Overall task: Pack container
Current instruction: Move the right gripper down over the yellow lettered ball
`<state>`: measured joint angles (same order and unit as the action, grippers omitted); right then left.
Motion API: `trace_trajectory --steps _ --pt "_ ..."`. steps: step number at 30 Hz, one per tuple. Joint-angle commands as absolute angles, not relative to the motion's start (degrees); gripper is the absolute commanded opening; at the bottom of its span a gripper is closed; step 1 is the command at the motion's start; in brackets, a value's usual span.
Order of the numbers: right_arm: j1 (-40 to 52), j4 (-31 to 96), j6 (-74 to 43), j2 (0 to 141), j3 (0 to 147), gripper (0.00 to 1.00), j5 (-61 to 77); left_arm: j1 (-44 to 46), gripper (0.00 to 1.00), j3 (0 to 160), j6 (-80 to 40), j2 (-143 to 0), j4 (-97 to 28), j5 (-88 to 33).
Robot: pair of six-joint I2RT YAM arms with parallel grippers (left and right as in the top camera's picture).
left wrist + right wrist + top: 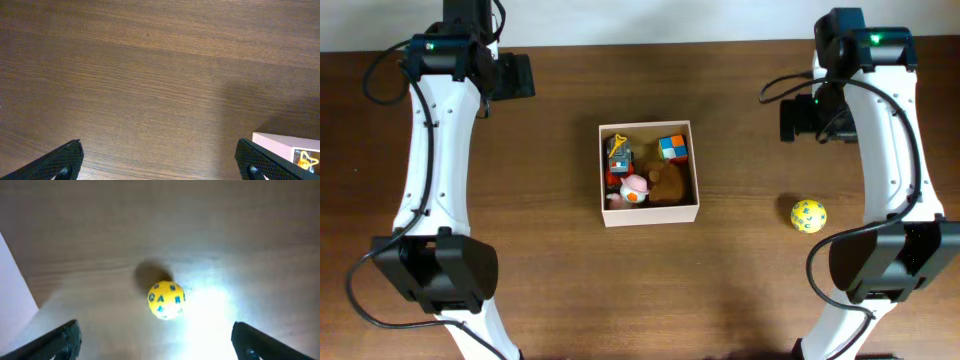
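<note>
The container (649,214) is a square white-walled box in the middle of the table. It holds a colourful cube (672,148), a brown plush (668,184), a pink and white toy (634,189) and a small figure (618,156). A yellow ball with blue letters (808,215) lies on the table to its right and also shows in the right wrist view (166,299). My left gripper (515,75) (160,165) is open and empty over bare table, left of the container corner (280,146). My right gripper (798,118) (162,345) is open and empty, above the ball.
The wooden table (550,260) spans the view. Both white arms reach from their bases at the front corners (435,275) (885,265). A white surface (15,290) sits at the left edge of the right wrist view. Bright glare lies beside the ball.
</note>
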<state>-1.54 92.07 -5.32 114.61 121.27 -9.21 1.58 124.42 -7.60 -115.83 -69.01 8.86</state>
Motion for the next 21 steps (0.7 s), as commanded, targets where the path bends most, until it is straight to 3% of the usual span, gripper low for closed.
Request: trace_trajectory --steps 1,14,21 --pt "-2.3 92.7 -8.2 114.4 122.0 0.99 -9.2 1.6 0.99 125.3 -8.3 -116.2 -69.1 9.3" --pt "-7.2 91.9 -8.7 114.1 115.3 0.99 -6.0 1.6 0.99 125.3 -8.3 -116.2 -69.1 9.3" --pt "-9.4 84.2 -8.3 109.7 102.0 0.99 -5.0 1.6 0.99 125.3 -8.3 -116.2 -69.1 9.3"
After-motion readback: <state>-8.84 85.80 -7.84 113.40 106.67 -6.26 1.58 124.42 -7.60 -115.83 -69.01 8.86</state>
